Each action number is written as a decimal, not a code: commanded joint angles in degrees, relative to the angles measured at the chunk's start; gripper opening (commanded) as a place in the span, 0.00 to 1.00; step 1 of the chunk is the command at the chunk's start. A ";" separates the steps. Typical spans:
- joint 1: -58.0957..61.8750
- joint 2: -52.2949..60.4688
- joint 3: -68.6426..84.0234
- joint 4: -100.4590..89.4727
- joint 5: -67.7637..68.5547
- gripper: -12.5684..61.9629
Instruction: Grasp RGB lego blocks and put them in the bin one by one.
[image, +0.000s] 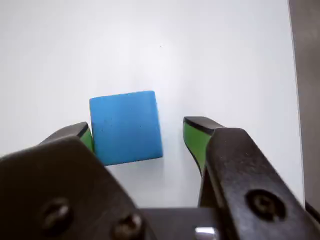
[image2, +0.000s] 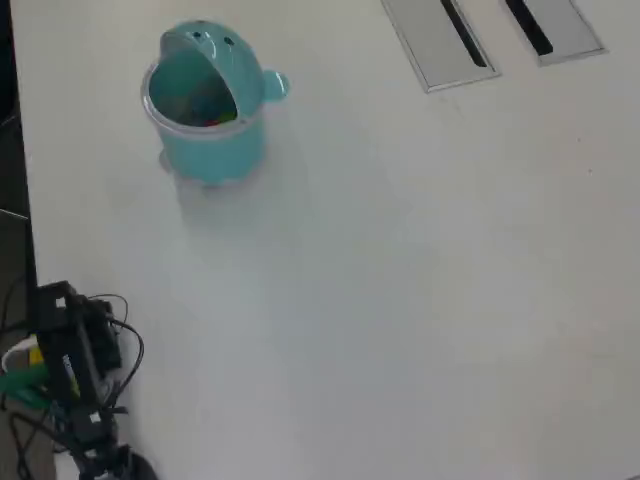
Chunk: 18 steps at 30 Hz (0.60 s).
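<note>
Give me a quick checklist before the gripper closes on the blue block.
1. Gripper open around the blue block: ok.
2. Block centered between the jaws: not ok; it sits against the left green pad in the wrist view, with a gap to the right one.
3. Block resting flat on the white table: ok.
4. Bin upright with its mouth open: ok.
5. Red and yellow-green blocks already binned: cannot tell; only blurry colors show inside.

The lego block (image: 126, 127) is plain blue and the table (image: 210, 55) is white. The gripper (image: 140, 135) is black with green pads (image: 192, 137). The bin (image2: 205, 140) is light teal.
</note>
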<state>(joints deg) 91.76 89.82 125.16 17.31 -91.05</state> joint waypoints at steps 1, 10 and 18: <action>0.00 0.18 -4.83 -0.35 -0.09 0.60; -1.32 -2.02 -4.83 -0.70 -0.18 0.55; -3.34 -2.90 -3.78 -3.78 0.88 0.45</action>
<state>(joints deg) 88.95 86.84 124.45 16.79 -90.62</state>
